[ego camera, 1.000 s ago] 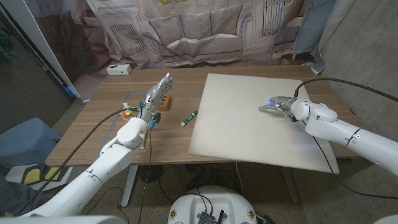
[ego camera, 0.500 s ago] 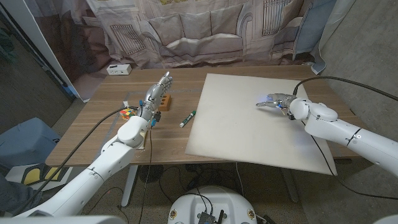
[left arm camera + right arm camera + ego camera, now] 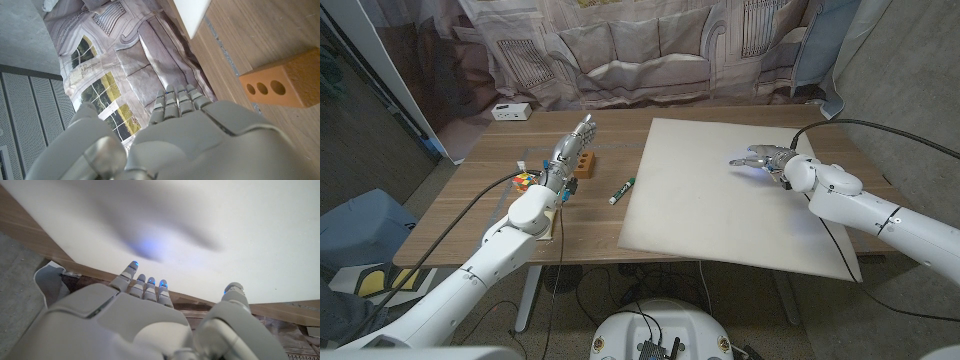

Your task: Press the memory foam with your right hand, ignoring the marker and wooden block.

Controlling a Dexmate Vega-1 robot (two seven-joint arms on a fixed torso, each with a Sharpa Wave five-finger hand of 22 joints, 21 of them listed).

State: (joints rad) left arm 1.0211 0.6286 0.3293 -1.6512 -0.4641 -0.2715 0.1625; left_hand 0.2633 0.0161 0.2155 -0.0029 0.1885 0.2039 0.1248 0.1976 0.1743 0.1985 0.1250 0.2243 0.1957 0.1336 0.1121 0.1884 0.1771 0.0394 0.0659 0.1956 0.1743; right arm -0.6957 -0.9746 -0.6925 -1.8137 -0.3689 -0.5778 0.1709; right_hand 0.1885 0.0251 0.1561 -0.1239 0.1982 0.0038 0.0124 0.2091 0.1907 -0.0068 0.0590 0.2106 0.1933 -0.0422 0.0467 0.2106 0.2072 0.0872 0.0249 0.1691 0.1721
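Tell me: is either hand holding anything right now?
Nothing is held. The right hand hovers open over the white memory foam sheet; the left hand is empty.

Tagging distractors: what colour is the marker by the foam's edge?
Green barrel with a white end; the marker shows best in the head view, on the wood just beside the memory foam.

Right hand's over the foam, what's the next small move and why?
Probably keep lifting it clear. The right hand hovers open above the large white memory foam sheet; the right wrist view shows its shadow on the foam, apart from the fingers, so it has lifted off after touching and shifting the foam. The green marker and the orange wooden block with holes lie off to the side, untouched.
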